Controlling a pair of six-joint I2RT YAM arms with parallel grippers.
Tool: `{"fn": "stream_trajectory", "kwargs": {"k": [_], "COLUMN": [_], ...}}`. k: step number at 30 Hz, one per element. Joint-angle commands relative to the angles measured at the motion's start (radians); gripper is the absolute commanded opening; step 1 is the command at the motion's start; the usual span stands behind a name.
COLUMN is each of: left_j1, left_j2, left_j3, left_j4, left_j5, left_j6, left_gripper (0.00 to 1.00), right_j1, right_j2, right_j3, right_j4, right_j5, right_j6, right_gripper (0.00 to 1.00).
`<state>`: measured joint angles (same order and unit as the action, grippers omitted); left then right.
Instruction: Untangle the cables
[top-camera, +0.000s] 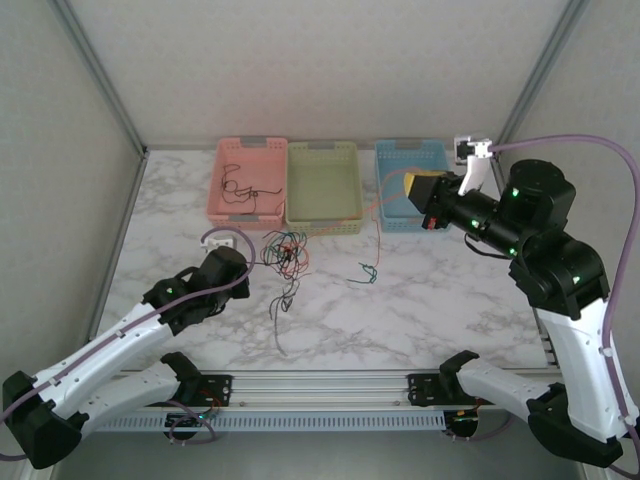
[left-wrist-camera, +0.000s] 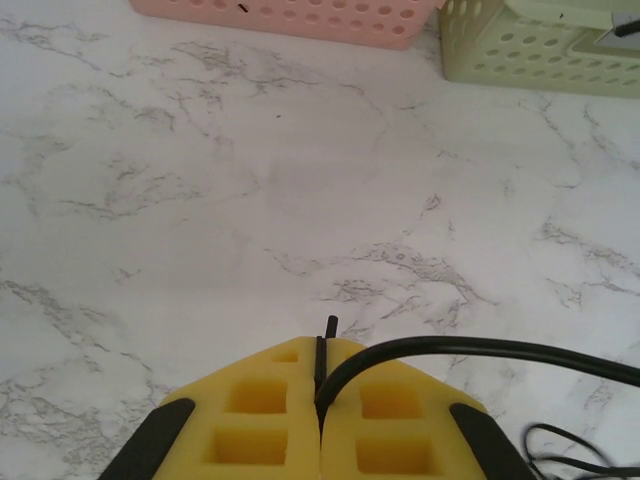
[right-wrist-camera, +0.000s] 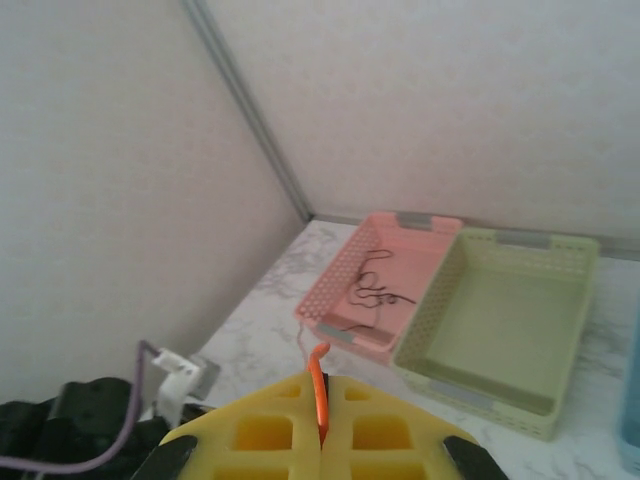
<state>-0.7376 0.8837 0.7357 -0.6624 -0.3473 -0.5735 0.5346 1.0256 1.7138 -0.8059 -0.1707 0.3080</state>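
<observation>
1. The cables (top-camera: 285, 255) lie tangled left of the table's (top-camera: 450, 310) middle, just before the pink basket (top-camera: 218, 195) and green basket (top-camera: 322, 226).
2. The left gripper (left-wrist-camera: 320, 360) pinches a black cable (left-wrist-camera: 500, 348).
3. The right gripper (right-wrist-camera: 322, 388), raised by the blue basket (top-camera: 385, 158), pinches an orange cable (right-wrist-camera: 316, 362).
</observation>
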Motion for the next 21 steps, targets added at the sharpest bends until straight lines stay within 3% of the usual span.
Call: {"fn": "stream_trajectory", "kwargs": {"k": [1, 15, 21], "left_j1": [0.009, 0.009, 0.009], "left_j2": [0.003, -0.095, -0.120], "left_j3": [-0.010, 0.062, 0.101], "left_j4": [-0.079, -0.191, -0.216], "left_j5": [-0.078, -0.168, -0.176], "left_j6": [-0.031, -0.066, -0.051], "left_gripper": [0.00, 0.00, 0.00], "right_j1": [-0.006, -0.010, -0.021], "right_j2": [-0.019, -0.021, -0.029], "right_j3": [0.062, 0.020, -0.088], "right_j4": [0.005, -0.095, -0.072], "right_j5": [0.197, 0.604, 0.551], "right_j6": [-0.059, -0.173, -0.151], "right_gripper": [0.00, 0.00, 0.00]}}
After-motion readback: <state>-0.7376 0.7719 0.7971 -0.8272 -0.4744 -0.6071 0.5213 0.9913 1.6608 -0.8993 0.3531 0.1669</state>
